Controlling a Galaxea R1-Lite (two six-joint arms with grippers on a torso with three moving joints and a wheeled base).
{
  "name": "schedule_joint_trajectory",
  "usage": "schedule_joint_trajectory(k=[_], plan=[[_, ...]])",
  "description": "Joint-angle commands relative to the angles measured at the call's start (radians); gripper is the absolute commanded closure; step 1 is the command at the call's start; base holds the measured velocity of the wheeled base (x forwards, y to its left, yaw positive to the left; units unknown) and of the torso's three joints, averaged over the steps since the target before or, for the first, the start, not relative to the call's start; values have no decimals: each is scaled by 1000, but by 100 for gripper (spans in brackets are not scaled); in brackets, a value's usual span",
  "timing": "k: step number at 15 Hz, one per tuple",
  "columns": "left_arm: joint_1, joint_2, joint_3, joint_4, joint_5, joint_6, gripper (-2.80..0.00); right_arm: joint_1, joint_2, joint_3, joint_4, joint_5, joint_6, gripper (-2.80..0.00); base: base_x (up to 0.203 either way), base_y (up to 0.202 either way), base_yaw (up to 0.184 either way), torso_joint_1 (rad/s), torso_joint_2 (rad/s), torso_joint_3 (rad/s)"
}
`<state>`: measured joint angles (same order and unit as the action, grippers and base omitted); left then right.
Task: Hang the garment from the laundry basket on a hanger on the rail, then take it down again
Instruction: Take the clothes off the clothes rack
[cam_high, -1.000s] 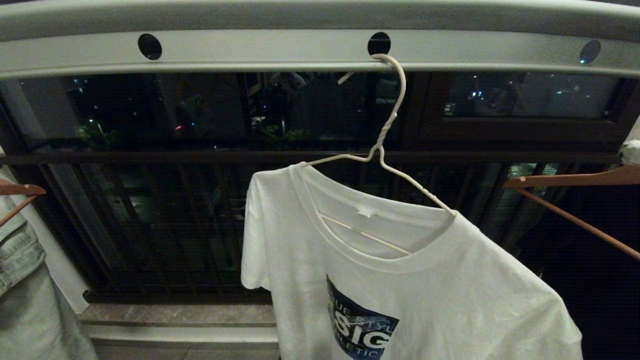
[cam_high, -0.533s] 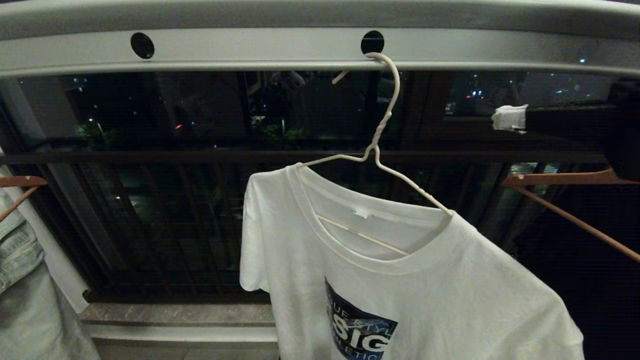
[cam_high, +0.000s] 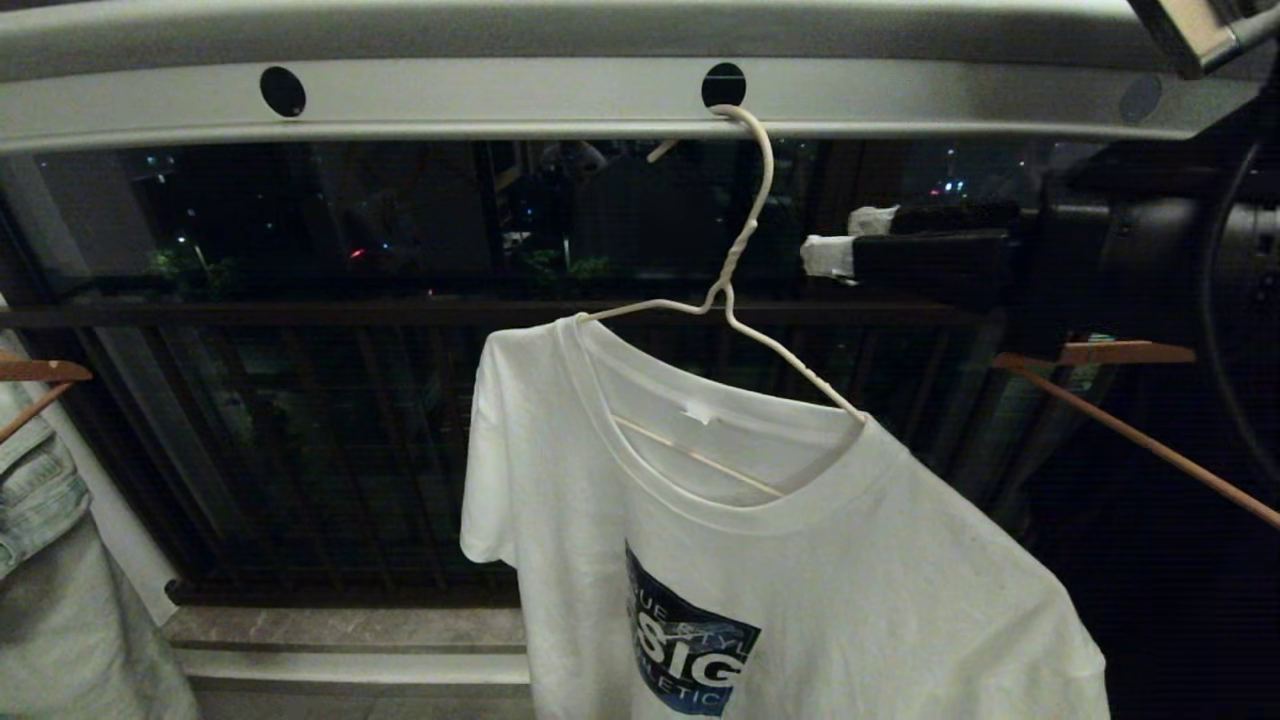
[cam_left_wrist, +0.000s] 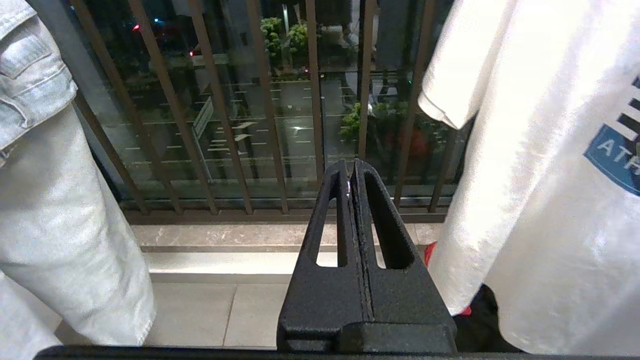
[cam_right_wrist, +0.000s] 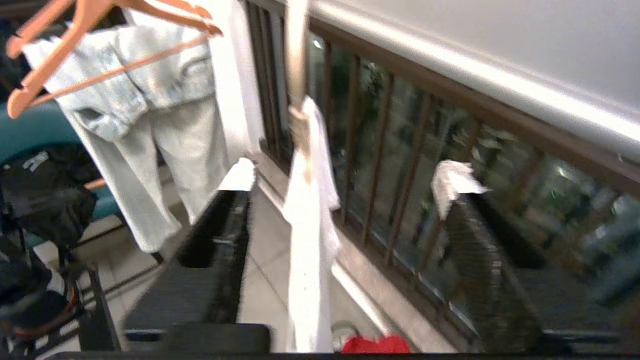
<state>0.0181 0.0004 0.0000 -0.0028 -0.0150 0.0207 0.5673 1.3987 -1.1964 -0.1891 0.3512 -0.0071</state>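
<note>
The white T-shirt (cam_high: 760, 560) with its dark blue chest print hangs on the thin off-white wire hanger (cam_high: 735, 300), whose hook sits in a round hole of the pale grey rail (cam_high: 500, 95). The right gripper (cam_high: 835, 240) is level just beside the hanger's twisted neck, not touching it, its white-tipped fingers (cam_high: 828, 256) spread wide and holding nothing. The left gripper (cam_left_wrist: 351, 172) is low between the T-shirt and a pale denim garment (cam_left_wrist: 55, 190), fingers pressed together and empty. A brown wooden hanger (cam_high: 1120, 400) hangs at the right.
</note>
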Motion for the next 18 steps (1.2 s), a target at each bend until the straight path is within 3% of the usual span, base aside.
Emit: schedule_joint_trajectory(k=[1,11,18], plan=[[0,0,2,0,0,0,0,43,37,-1,-13,-2,-1,-280,0,0,0,0,0,0],[0,0,2,0,0,-1,0,86,203,-20,-209,-18,-5,-280,0,0,0,0,0,0],[0,0,2,0,0,-1,0,86,275,-74,-219,-38,-8,-280,0,0,0,0,0,0]])
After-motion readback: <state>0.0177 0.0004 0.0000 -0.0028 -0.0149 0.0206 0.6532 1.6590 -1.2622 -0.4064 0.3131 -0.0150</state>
